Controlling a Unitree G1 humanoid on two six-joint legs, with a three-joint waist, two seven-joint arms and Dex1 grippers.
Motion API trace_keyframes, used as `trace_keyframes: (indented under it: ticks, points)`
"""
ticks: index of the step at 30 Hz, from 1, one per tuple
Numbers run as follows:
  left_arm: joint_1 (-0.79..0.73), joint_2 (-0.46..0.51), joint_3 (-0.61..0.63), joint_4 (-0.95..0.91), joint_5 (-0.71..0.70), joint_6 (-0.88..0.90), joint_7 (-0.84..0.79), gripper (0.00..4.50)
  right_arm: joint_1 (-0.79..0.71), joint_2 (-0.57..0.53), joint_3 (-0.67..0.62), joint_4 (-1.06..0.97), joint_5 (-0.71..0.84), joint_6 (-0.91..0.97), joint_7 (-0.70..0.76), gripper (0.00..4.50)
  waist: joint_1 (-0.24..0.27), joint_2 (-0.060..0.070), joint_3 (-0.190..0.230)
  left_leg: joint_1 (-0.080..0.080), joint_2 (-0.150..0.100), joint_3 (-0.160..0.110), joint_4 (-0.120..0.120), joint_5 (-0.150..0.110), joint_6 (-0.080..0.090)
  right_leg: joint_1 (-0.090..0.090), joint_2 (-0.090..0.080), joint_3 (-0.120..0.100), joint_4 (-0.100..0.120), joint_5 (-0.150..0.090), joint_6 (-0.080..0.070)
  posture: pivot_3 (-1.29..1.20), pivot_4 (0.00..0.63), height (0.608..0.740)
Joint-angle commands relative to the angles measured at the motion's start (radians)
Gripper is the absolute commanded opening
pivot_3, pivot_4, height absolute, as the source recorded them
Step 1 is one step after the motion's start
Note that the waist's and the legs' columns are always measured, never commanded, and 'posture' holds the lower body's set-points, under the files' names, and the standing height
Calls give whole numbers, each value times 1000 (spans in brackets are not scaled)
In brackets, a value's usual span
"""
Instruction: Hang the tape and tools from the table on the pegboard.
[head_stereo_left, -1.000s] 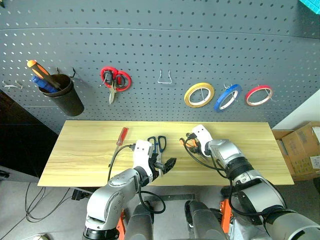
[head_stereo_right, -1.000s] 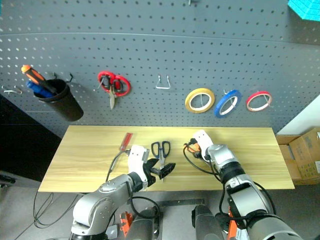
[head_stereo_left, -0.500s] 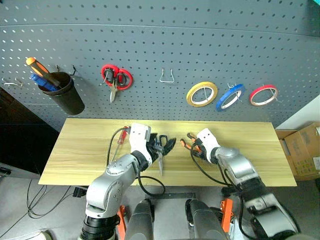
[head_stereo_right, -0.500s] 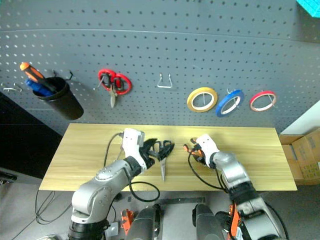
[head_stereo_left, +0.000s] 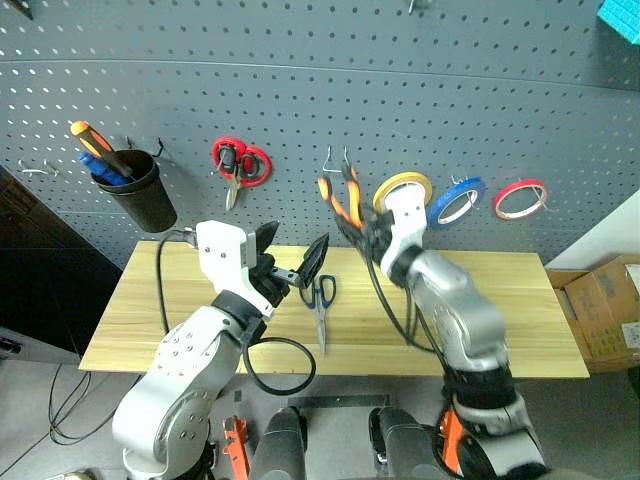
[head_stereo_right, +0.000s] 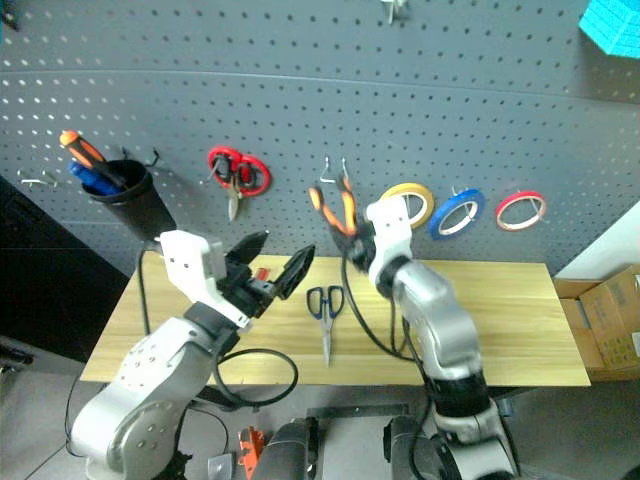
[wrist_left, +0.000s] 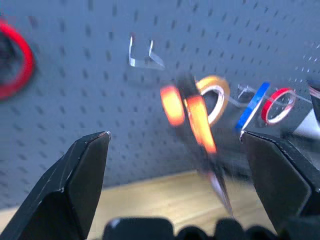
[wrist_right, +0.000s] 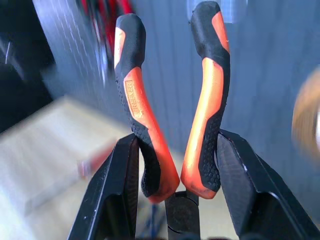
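Pliers (head_stereo_left: 341, 201) clamped near the pivot by right gripper (wrist_right: 176, 176), orange handles raised just below the bare hook (head_stereo_left: 336, 158) on pegboard (head_stereo_left: 300, 90), likely so they could drop over it. Left gripper (head_stereo_left: 290, 262) spread wide and empty, above blue-handled scissors (head_stereo_left: 320, 303) on table (head_stereo_left: 160, 310). Blue tape (head_stereo_left: 455, 199) already hung right of hook. Right wrist view alone showed the grip point.

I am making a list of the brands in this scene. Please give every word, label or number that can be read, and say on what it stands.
Raised lettering runs along one orange handle of the pliers, held in the right tool: too blurred to read with certainty.
The cardboard box beside the table carries a white label: too small to read.
Nothing else shows readable text.
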Motion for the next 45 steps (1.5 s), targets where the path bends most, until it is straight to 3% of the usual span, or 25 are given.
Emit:
trace_keyframes:
  ticks: [1,8,12,17,23,27,30,34,37,42,45]
  points:
    - [-15,9,17,-56,-3,-16,28,4500,-163,30,-55,121,10,-198,-47,1849,10,-1,-14,0,0,0,0,0,0,0,0,-1,0,0,0,233,63,740]
    - [-88,-1,-3,53,64,-84,62,4500,-478,18,-127,626,-40,-637,-145,1849,47,-4,-51,1,0,0,0,1,-1,2,1,-1,-1,3,-5,262,30,740]
    - [-109,-3,-27,150,109,-155,49,4500,-577,25,-135,900,-64,-845,-194,1849,59,-5,-66,1,0,0,-1,2,-2,2,2,-1,-1,4,-6,278,20,740]
    - [-109,0,-23,220,129,-213,32,4500,-598,41,-133,1156,-86,-1016,-244,1849,64,-5,-74,2,1,0,-3,2,-3,2,2,-1,0,4,-6,298,26,740]
    - [-91,10,-7,209,114,-200,23,4500,-469,40,-81,1311,-166,-1081,-298,1849,78,-5,-79,3,1,0,-2,3,-3,2,2,0,1,4,-7,303,40,740]
    - [-91,11,-11,207,109,-190,20,4500,-406,40,-81,1303,-177,-1092,-310,1849,80,-4,-86,7,1,1,-2,3,-3,4,3,1,2,4,-8,294,43,740]
    - [-98,12,-14,214,108,-187,18,4500,-389,37,-78,1277,-180,-1084,-306,1849,79,-1,-91,20,2,0,-3,3,-3,17,4,0,0,0,-14,279,46,740]
    - [-111,16,-12,228,107,-186,13,4500,-375,25,-74,1236,-182,-1043,-280,1849,79,0,-97,20,2,0,-2,3,-2,17,4,1,1,0,-14,261,48,740]
    - [-123,18,-9,245,106,-187,11,4500,-351,11,-73,1164,-172,-1011,-244,2618,79,0,-98,20,2,0,-2,4,-1,17,4,1,1,0,-14,249,53,740]
    - [-162,47,-25,320,185,-204,38,4500,-231,-24,-66,884,-131,-844,-145,4364,79,1,-97,18,2,0,-3,4,-1,16,5,1,1,0,-14,220,67,740]
    - [-192,85,-46,385,286,-231,70,4500,-124,-45,-47,639,-88,-693,-70,4475,77,1,-97,18,2,0,-3,4,-1,16,5,1,1,0,-14,202,80,740]
